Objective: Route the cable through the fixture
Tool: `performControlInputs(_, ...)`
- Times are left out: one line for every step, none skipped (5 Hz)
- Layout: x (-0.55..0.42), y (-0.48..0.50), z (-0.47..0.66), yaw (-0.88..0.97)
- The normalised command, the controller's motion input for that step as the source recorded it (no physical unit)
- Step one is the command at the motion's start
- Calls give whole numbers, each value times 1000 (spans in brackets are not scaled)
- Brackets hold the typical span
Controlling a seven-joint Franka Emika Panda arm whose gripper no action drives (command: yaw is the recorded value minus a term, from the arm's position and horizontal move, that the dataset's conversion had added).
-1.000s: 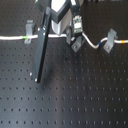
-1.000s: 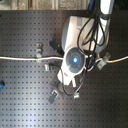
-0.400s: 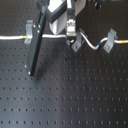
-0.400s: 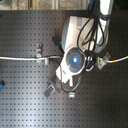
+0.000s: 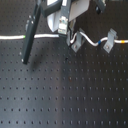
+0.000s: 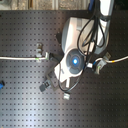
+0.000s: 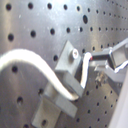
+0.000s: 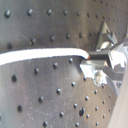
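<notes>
Fingers (image 7: pixel 92 59) are pinched on the cable (image 7: pixel 30 62) — in both wrist views the white cord runs straight into the dark tips, gap narrow, nothing else in it.

Key relation: in the first wrist view the fixture (image 7: pixel 67 62) sits just beside the fingertips, with the cable curving past its upright prongs and looping low along its side. Cord touches or nearly touches the grey block; I can't tell whether it's actually seated between the prongs.

Cable's long axis: in the first exterior view it runs roughly level across the counter (image 5: pixel 65 95) — from the first exterior view's left edge, behind the black rod (image 5: pixel 30 37), under the gripper, then on toward a paler clip (image 5: pixel 109 41) at the first exterior view's right. The fixture (image 5: pixel 76 44) lies directly below the gripper body there.

My read: the next move hinges on lateral offset between cord and prong slot — small, so a short sideways-and-down nudge, not a reach. Risk: cord rides over the prong tips instead of dropping in.
</notes>
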Motion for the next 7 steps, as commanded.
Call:
performControlInputs(279,-76,-233,288)
performControlInputs(0,0,21,0)
performControlInputs(43,22,288,71)
performControlInputs(25,12,30,83)
performControlInputs(4,-7,77,0)
performControlInputs(-226,-227,585,240)
performControlInputs(-64,-26,134,591)
